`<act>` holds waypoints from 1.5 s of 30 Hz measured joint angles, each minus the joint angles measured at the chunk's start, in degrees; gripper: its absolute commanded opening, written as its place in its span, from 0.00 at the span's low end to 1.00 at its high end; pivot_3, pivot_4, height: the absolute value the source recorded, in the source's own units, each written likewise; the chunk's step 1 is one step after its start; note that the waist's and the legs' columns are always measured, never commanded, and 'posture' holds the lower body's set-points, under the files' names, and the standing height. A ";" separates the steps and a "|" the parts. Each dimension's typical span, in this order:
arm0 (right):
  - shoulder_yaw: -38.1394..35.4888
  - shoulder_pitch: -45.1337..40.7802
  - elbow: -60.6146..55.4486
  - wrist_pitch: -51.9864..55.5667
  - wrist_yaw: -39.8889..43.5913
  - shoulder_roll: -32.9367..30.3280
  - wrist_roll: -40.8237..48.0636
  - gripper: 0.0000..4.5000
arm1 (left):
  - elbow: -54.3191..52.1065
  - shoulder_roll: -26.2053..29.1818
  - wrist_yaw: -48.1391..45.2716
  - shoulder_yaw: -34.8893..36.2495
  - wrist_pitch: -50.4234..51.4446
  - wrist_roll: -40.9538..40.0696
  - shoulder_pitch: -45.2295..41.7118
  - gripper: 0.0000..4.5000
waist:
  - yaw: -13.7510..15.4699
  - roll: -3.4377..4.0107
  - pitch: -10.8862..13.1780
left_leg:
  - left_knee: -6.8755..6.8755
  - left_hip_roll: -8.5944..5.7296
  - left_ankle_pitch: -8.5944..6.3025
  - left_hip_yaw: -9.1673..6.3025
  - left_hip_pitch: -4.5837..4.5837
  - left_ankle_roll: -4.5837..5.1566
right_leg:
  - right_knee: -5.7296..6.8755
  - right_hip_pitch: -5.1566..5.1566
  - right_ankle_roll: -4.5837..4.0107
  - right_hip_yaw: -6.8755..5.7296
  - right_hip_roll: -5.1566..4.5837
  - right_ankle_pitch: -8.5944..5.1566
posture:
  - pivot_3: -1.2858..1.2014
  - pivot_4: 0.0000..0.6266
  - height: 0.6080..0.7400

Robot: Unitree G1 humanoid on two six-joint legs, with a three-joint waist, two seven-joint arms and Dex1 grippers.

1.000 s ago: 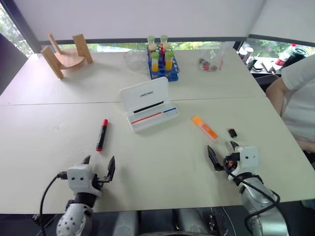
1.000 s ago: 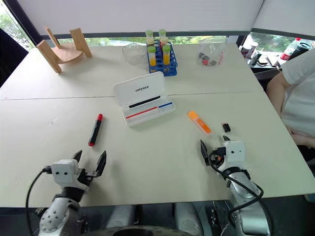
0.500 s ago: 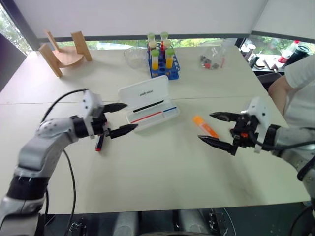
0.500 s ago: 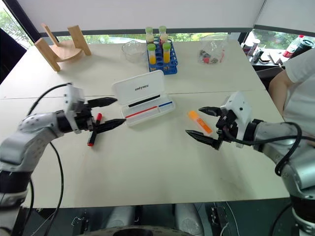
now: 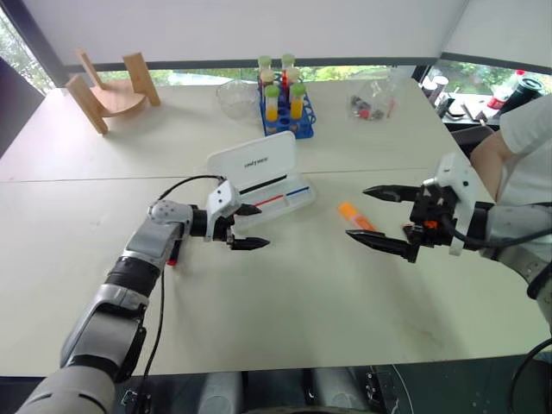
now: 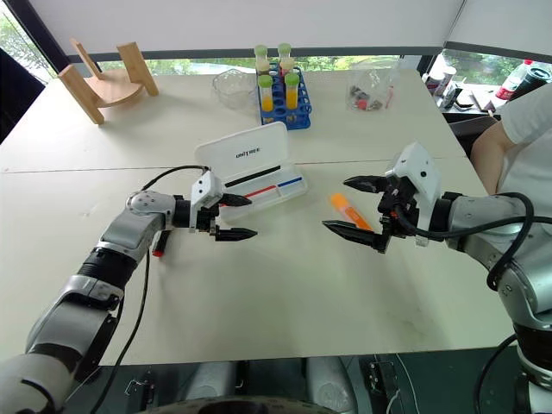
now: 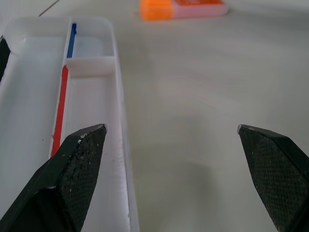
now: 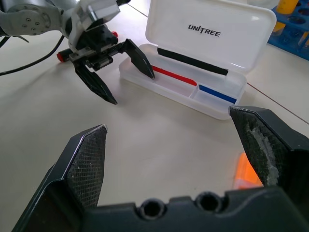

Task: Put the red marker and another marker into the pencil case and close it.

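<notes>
On the near half of the white table (image 5: 285,302), both arms reach inward over bare tabletop. The left gripper (image 5: 250,227) hangs released and empty, its black fingers spread, one tip over the near rim of the pencil case (image 5: 259,181), the other over the table beside it. The red marker (image 6: 158,247) lies on the table behind the left forearm, which hides most of it; a red end peeks out in the head views, and the right wrist view catches a red end (image 8: 114,34) past the left gripper. The right gripper (image 5: 379,218) is likewise released and empty, held above the table with the orange marker (image 5: 356,217) lying between and beyond its fingertips, apart from them.

The left wrist view looks along the case's tray (image 7: 91,145): a long compartment with a red stripe, a short one with a blue stripe, and the orange marker (image 7: 182,8) farther off. The right wrist view shows the lid (image 8: 208,34) standing open with black print on it and a black strip at its base.

Farther back stand a blue test-tube rack (image 5: 285,108) with capped tubes, a clear bowl (image 5: 235,101), a clear bag (image 5: 371,105) and a wooden stand (image 5: 112,90). A person's arm (image 5: 496,151) shows at the right edge.
</notes>
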 measured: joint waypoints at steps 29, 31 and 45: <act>1.48 -3.81 2.31 -1.35 -1.04 0.53 -0.19 1.00 | -15.15 6.48 -10.97 1.41 -0.09 -0.29 12.25 0.01 | 0.00 0.03 0.00 | 0.08 0.02 0.00 0.00 0.04 0.00 | 0.14 0.02 0.00 0.00 -0.04 0.00 | 0.52 0.24 1.00; 1.49 -3.81 2.49 -1.55 -0.93 0.53 -0.28 1.00 | -15.14 6.34 -10.58 1.41 -0.69 0.09 12.25 0.07 | 0.03 0.03 0.00 | 0.09 0.02 0.00 0.00 0.04 0.00 | 0.15 0.02 0.00 0.00 -0.04 0.00 | 0.52 0.24 1.00; 1.95 -4.02 3.40 -2.22 0.42 0.35 -0.90 1.00 | -47.58 14.61 -1.08 16.18 19.98 -15.22 22.90 0.98 | -0.14 0.05 0.04 | 0.07 0.11 0.00 0.00 0.05 0.00 | 0.19 0.00 0.00 0.02 -0.07 0.00 | 0.52 0.24 1.00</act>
